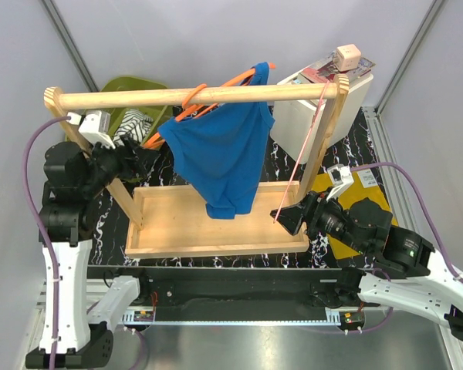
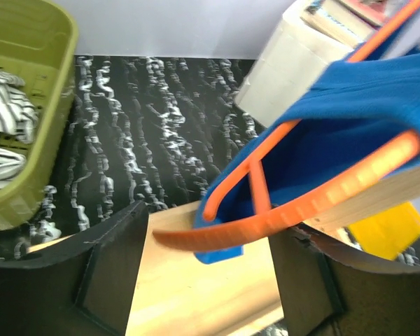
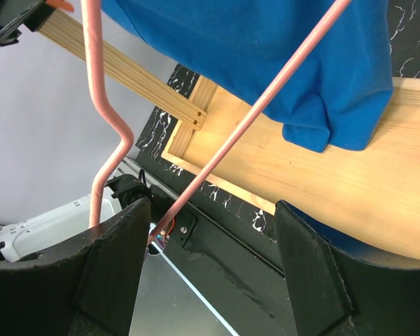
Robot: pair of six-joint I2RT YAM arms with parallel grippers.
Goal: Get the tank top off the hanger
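The jaws of the left gripper [image 2: 208, 280] are standing apart, gripping nothing, with the near arm-tip of the orange hanger [image 2: 287, 210] lying crosswise just beyond them. The hanger is hanging on the wooden rail [image 1: 193, 95], its long axis slanting from that tip away to the right, and the blue tank top [image 1: 220, 154] is draping from it. The left arm is sitting much nearer. The right gripper [image 3: 206, 273] is holding its jaws wide, with a thin pink hanger [image 3: 101, 126] passing unclamped between them.
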